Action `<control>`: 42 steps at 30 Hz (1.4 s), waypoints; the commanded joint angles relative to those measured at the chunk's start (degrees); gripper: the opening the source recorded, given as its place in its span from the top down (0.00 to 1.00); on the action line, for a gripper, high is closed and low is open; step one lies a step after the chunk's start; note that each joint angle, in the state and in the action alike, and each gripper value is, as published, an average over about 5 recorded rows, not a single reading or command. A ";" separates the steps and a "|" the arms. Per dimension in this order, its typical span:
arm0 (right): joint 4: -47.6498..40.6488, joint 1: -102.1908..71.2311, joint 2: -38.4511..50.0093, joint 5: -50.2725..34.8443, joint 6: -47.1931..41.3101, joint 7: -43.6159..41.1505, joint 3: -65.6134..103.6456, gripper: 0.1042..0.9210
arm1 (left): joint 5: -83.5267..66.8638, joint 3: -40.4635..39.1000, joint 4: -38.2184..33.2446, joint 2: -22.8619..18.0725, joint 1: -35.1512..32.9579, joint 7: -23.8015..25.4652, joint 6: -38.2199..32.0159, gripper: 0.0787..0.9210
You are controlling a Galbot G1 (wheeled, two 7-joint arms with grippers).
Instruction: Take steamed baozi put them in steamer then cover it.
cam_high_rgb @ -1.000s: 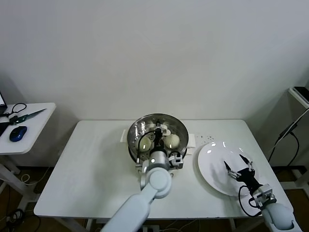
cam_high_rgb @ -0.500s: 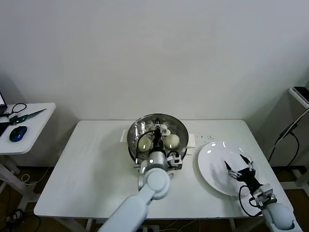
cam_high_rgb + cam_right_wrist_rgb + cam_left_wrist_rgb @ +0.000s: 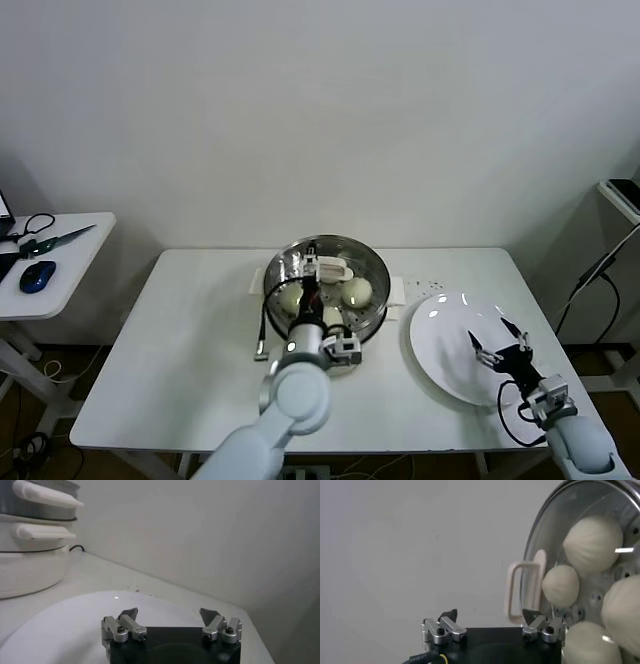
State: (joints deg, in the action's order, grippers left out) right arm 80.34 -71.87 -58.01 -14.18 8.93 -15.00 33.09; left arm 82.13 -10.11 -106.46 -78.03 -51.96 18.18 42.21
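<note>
Writing: no brand, label or lettering can be read on any item.
Left claw (image 3: 490,626): spread wide and holding nothing; in the head view (image 3: 322,287) it hangs over the far-left part of the steamer, its fingertips (image 3: 449,615) apart with bare air between them.
Right claw (image 3: 169,615): spread wide and holding nothing, poised just above the plate; in the head view (image 3: 500,340) it sits over the plate's near-right part.
Steamer (image 3: 283,262): shiny metal basket on a white pot base, at the middle of the surface's far side; its holed bottom shows in the left wrist view (image 3: 542,535).
Buns (image 3: 357,291): off-white and pleated, all lying inside the steamer, close together; four can be made out in the left wrist view (image 3: 592,542).
Lid handle (image 3: 333,268): a white loop above the buns; the left wrist view (image 3: 525,587) shows it on a glass lid standing at the basket's rim.
Plate (image 3: 440,360): flat, white, round, on the surface just right of the steamer.
Surface (image 3: 190,340): white, carrying steamer and plate.
</note>
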 commanded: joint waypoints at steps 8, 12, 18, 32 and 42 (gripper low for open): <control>4.95 -2.44 -0.58 -3.01 -3.75 0.82 2.42 0.12 | -21.62 17.56 -20.90 9.70 -17.78 -14.34 -3.80 0.12; 6.70 -3.61 -0.94 -3.08 -3.62 0.76 2.92 0.12 | -37.99 30.14 -21.06 7.71 -24.82 -20.09 -12.35 0.12; 8.59 -4.51 -1.87 -3.45 -3.27 0.77 3.28 0.12 | -64.71 44.74 -19.14 1.75 -34.17 -27.83 -24.30 0.12; 10.88 -7.12 -2.44 -4.87 -2.18 0.03 4.03 0.12 | -85.70 56.10 -4.15 -4.95 -41.76 -27.31 -45.78 0.12; 11.64 -7.91 -3.27 -5.91 -2.27 0.71 4.71 0.12 | -87.40 56.30 -4.10 -6.06 -42.80 -24.51 -48.58 0.12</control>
State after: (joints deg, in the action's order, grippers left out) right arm 91.08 -78.93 -60.91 -19.06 6.61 -14.60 37.45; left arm 4.16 41.56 -113.84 -81.99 -91.03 -6.70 4.59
